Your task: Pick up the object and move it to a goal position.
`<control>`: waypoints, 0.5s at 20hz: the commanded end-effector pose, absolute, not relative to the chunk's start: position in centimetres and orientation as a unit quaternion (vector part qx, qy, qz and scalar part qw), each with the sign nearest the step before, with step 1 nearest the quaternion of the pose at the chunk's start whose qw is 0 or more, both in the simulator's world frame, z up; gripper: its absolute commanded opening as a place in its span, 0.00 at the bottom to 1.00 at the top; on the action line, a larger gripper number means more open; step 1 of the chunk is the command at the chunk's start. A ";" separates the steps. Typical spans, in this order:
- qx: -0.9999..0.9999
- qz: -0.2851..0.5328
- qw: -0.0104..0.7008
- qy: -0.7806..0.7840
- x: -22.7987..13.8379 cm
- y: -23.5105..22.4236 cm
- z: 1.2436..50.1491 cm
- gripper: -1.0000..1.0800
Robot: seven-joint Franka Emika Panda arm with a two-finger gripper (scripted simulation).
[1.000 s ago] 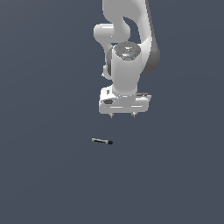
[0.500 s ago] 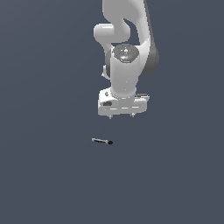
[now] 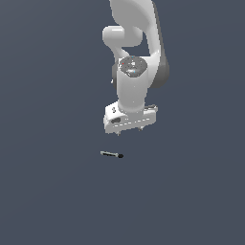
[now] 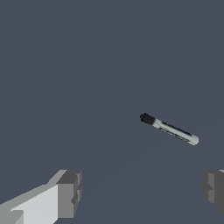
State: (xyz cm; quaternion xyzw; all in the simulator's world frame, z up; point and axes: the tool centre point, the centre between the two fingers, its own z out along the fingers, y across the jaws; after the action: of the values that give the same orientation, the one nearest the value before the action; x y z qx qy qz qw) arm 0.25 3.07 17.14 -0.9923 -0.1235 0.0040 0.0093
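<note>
The object (image 3: 111, 154) is a tiny thin grey stick with a black tip at its end toward the exterior view's right. It lies flat on the dark floor. In the wrist view the object (image 4: 169, 129) shows clearly, black cap and grey shaft. My gripper (image 3: 129, 131) hangs above the floor, a little behind the object and toward the exterior view's right. Its jaws are wide apart and hold nothing. In the wrist view two fingertips (image 4: 69, 194) stand far apart, and the object lies beyond them, nearer one finger.
A plain dark grey floor (image 3: 52, 191) spreads all around. The white arm (image 3: 136, 52) rises above the gripper.
The gripper has shifted slightly lower and toward the exterior view's left, nearer the object. The object has not moved.
</note>
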 end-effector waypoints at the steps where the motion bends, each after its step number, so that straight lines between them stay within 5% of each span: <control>1: -0.988 0.004 0.008 -0.153 0.5 2.6 16.6 0.96; 10: -0.964 0.004 0.003 -0.264 1.4 0.9 14.4 0.96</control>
State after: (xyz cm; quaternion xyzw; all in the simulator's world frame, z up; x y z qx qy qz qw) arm 1.26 1.20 14.78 -0.9695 -0.2452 0.0041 0.0040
